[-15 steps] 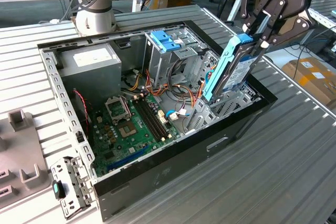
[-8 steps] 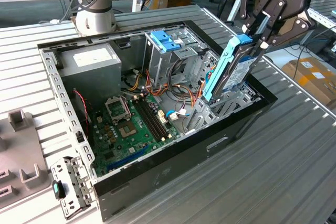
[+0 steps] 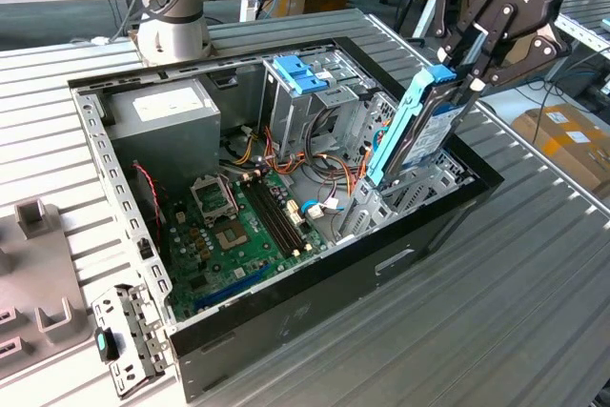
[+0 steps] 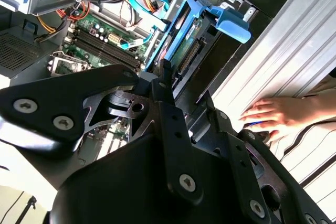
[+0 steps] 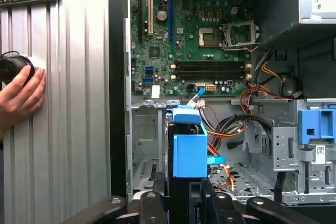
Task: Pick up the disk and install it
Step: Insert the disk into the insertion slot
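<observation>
The gripper point(image 3: 465, 78) is clamped on the upper end of the disk point(image 3: 419, 135), which hangs tilted beneath it. The disk's lower end is hidden down in the computer case point(image 3: 315, 321). Beyond that, a person's hand point(image 5: 18, 95), partly cut off, rests on the table point(image 5: 79, 103).

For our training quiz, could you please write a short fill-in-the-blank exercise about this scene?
The claw is shut on the disk, whose caddy rail is light ___.
The claw holds the disk tilted over the ___ computer case.
A person's ___ rests on the ribbed table beside the case.
The motherboard inside the case is ___.
Missing words: blue; open; hand; green.
</observation>
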